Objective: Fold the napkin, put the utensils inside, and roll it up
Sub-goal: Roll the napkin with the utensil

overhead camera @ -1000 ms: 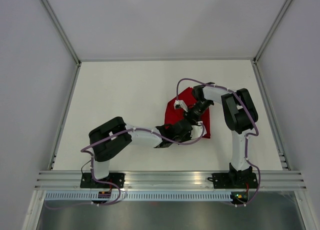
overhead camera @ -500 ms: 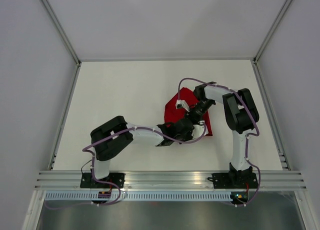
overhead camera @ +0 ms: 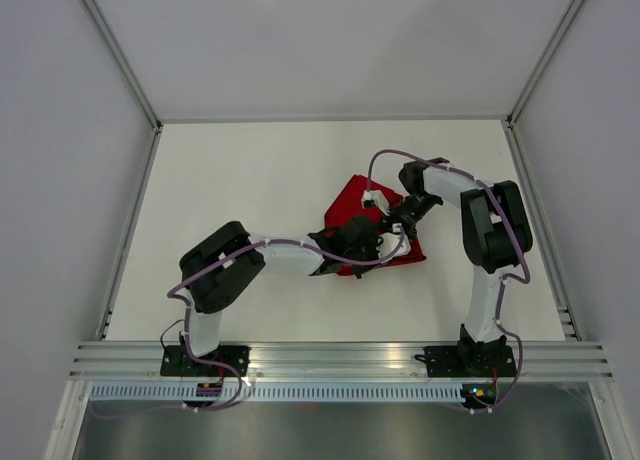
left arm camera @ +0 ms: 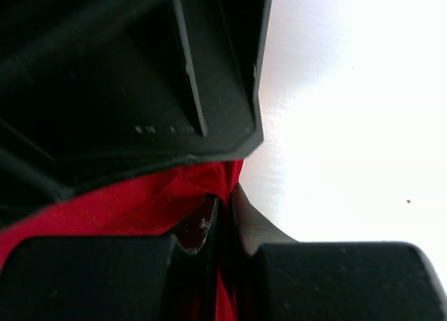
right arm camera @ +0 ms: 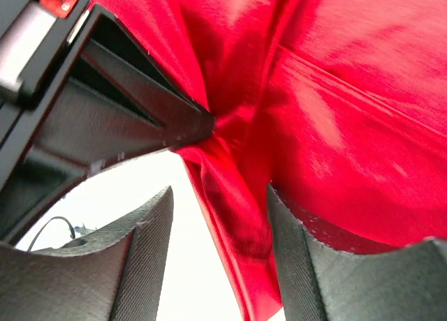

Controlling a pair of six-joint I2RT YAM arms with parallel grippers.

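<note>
The left hand and right hand are black, on white links with lilac cables.

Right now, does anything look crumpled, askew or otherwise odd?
Yes. The bright red fabric napkin is not flat: it is bunched into deep creases where the left gripper pinches it, and a raised fold stands between the open fingers of the right gripper. No utensils are in view.

A white table sits boxed by pale grey walls, an aluminium rail along its near edge.
</note>
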